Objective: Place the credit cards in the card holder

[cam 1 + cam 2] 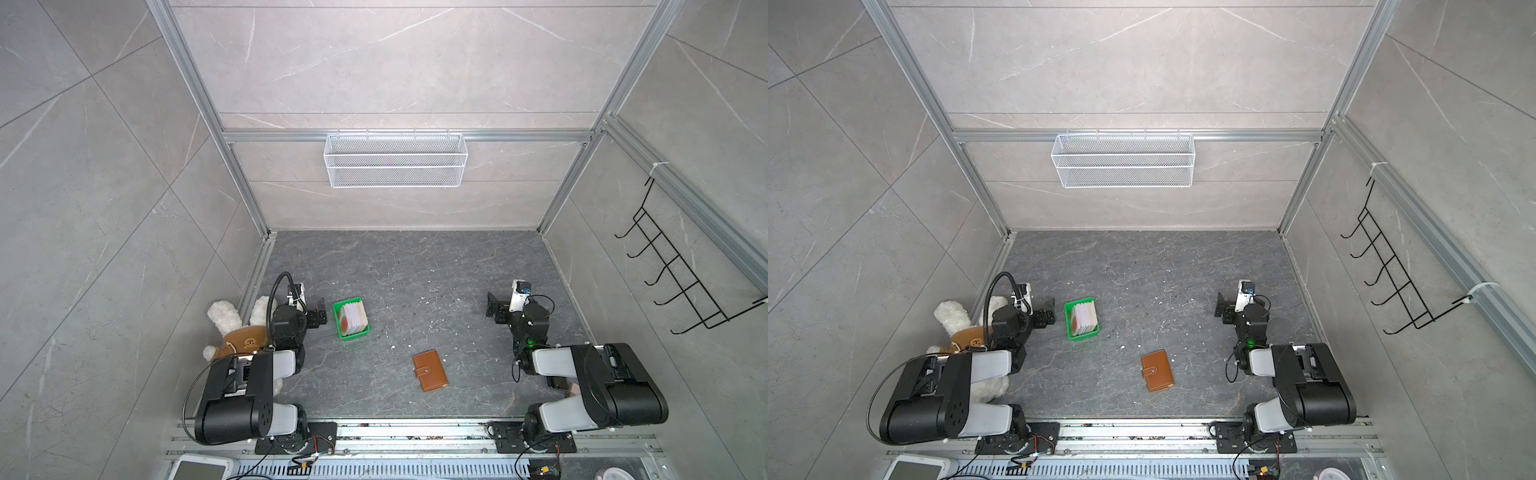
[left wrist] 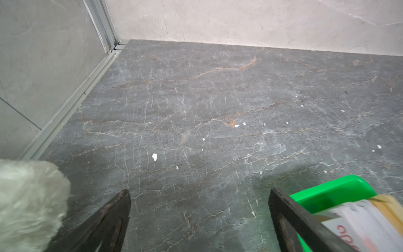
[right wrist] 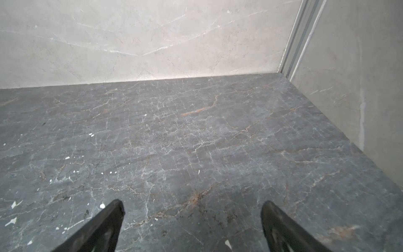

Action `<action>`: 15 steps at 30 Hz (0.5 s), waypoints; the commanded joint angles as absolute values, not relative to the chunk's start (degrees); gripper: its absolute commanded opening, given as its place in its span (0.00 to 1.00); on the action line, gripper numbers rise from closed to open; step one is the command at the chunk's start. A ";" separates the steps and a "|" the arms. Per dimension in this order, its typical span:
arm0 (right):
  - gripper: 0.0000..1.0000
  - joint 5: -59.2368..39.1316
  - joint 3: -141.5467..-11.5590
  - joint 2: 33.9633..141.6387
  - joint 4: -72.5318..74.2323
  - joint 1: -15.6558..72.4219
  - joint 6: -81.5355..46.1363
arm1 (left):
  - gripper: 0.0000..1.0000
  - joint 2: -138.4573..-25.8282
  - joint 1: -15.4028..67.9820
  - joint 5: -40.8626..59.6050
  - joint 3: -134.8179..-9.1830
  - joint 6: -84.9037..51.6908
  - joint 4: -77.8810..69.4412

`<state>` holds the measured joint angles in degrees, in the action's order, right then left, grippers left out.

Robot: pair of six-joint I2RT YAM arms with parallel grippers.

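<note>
- Two sets of fingers stand wide apart and hold nothing. The left fingers hang just beside the green tray, and the right fingers are well apart from everything on the tabletop.
- The credit cards sit packed together in that tray, leaning. A pinch there probably lifts several at once, or fans and spills them.
- The tray looks light, so a finger that catches its wall likely shoves or tips it.
- The card holder lies shut near the front middle of the tabletop, its strap snapped across it. No card goes in until it is opened, and a one-armed tug at the snap may merely drag it along.
- The plush toy crowds the left arm, and a wide swing could snag it.
</note>
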<state>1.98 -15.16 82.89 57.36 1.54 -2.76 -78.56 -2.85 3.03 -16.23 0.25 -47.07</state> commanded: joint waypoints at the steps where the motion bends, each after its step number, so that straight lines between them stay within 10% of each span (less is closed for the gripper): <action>1: 1.00 3.33 -14.36 79.62 56.78 1.76 -3.03 | 1.00 -74.77 -2.49 1.64 -18.00 1.50 -42.85; 15: 1.00 0.10 -25.29 64.34 24.22 1.81 -12.21 | 1.00 -51.37 3.83 -2.77 -25.10 -12.19 -13.02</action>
<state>2.90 -23.11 66.52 32.01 1.54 -7.73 -53.69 2.22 -1.34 -21.26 -5.98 -21.63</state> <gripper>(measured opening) 0.994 0.998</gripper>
